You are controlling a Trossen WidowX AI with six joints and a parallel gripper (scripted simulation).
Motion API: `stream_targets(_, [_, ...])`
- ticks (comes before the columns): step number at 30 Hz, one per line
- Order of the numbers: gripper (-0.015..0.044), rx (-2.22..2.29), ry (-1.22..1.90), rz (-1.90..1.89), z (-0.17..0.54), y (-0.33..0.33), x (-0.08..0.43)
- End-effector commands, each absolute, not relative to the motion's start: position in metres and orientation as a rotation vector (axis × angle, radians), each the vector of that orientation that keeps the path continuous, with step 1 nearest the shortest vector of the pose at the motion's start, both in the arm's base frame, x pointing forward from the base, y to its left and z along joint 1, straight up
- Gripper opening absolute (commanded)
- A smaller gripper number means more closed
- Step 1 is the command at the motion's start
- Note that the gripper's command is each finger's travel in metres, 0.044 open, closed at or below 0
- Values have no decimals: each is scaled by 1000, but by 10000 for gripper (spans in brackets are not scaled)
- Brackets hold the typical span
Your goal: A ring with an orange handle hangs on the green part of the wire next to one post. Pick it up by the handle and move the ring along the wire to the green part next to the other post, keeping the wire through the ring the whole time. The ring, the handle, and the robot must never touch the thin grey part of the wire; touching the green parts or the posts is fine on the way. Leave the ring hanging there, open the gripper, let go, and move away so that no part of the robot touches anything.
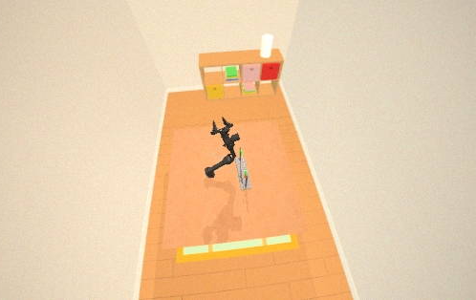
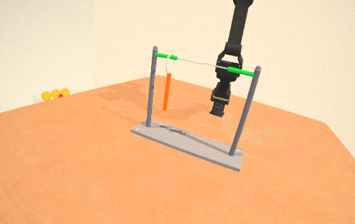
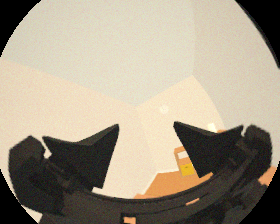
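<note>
The pale ring (image 2: 166, 66) hangs around the left green part (image 2: 160, 56) of the wire, near that part's inner end, in the exterior view. Its orange handle (image 2: 167, 92) hangs down, slightly tilted, above the grey base plate (image 2: 192, 144). The thin grey wire (image 2: 199, 63) runs on to the right green part (image 2: 240, 71), beside the right post (image 2: 245, 110). My gripper (image 1: 219, 120) (image 3: 146, 124) is open and empty, high up and well away from the ring and handle. It is outside the exterior view, where the lower arm stands behind the wire.
The robot base (image 1: 209, 172) (image 2: 217, 110) stands beside the wire stand on the orange mat (image 1: 196, 205) (image 2: 85, 171). The left post (image 2: 151, 89) is beside the ring. A shelf (image 1: 241, 58) (image 3: 178, 156) is at the far wall.
</note>
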State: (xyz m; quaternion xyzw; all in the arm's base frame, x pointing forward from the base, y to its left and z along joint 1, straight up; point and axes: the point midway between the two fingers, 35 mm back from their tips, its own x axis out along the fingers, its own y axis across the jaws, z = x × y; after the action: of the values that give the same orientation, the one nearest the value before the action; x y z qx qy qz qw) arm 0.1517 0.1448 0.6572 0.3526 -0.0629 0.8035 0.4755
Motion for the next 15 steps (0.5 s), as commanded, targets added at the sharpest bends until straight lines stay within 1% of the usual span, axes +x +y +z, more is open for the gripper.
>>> stream_targets(1, [374,863,-157,1968,657,145,151])
stream_targets(4, [295,874,-200,2017,660,142,135])
stream_targets(9, [164,915,-262,2131,669,133,91])
stream_targets(15, [160,1011,-331,2346,678,99,8])
